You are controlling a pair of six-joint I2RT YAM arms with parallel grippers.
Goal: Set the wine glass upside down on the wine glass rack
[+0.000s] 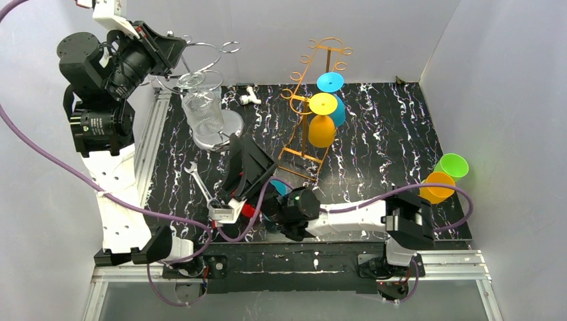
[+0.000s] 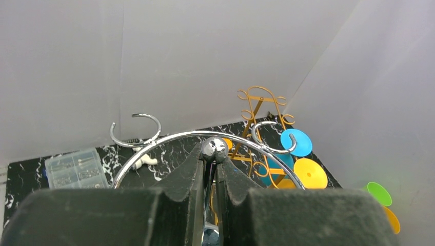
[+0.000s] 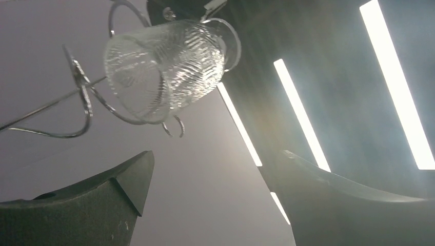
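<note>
Chrome wire forms the rack (image 1: 233, 126) at the far left of the mat. The left gripper (image 2: 214, 154) has its jaws together, pinching the knob at the rack's top. A clear glass (image 1: 202, 107) hangs upside down from the rack, foot up, bowl above the round base. Nearer and just right, the right gripper (image 1: 251, 155) is raised, jaws wide apart around nothing, aimed up at the glass. Farther right, an orange rack (image 1: 327, 47) carries a yellow glass (image 1: 322, 117) and a blue glass (image 1: 332, 90). A green cup (image 1: 452, 165) and an orange cup (image 1: 436, 188) stand at the right edge.
</note>
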